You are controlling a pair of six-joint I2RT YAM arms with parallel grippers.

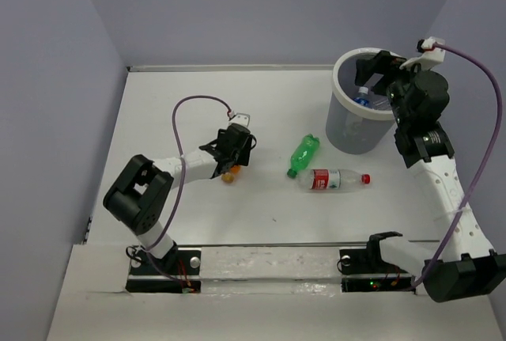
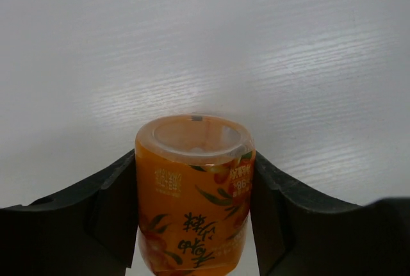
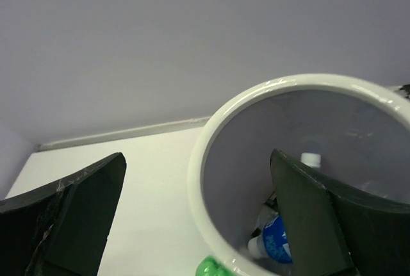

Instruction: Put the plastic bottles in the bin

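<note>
Left wrist shows left end effector [image 2: 192, 183] clamping orange bottle [image 2: 193, 209].

The orange bottle [image 2: 194, 193] is glossy translucent plastic under a slick printed label. The white bench [image 2: 205, 45] shows faint grain with a soft sheen. The bin [image 3: 198, 161] has a smooth, glossy white rim.

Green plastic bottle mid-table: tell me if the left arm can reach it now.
Probably not yet: the left end effector is shut on a stubby orange plastic bottle. Nothing on the white table stands between it and the green plastic bottle.
</note>
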